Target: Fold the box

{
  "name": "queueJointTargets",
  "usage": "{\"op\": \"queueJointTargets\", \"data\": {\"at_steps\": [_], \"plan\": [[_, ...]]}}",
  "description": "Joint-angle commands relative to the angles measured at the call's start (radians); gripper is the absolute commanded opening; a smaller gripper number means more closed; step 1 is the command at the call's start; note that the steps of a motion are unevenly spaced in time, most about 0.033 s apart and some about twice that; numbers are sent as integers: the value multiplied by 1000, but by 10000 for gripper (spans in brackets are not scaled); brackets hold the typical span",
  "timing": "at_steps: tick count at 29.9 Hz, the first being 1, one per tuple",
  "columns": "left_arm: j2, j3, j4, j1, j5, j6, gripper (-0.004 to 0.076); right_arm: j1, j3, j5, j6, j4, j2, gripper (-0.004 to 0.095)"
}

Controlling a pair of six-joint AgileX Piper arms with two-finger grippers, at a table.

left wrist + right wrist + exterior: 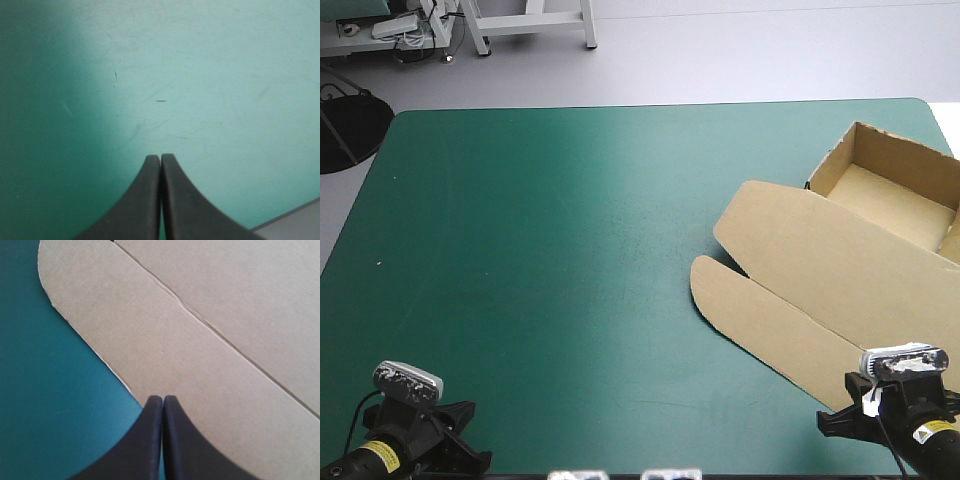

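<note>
The table [570,250] is lying mostly bare. The box [895,195] is sitting at its right side as an open tray, with its lid [800,260] spreading flat toward the near edge. The right gripper [163,401] is hovering over the lid's rounded flap, fingers pressed together. The left gripper [160,160], also pressed together, is hovering over bare cover, well apart. The risk I'm seeing: closed fingers shoving that flat lid could skid the box off the right edge.
</note>
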Motion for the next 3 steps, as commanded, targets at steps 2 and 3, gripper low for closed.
{"op": "queueJointTargets", "data": {"at_steps": [2, 3], "plan": [[13, -24, -20, 0, -48, 1, -9, 0, -25, -55, -2, 23, 9, -13], [13, -24, -20, 0, -48, 1, -9, 0, -25, -55, -2, 23, 9, -13]]}}
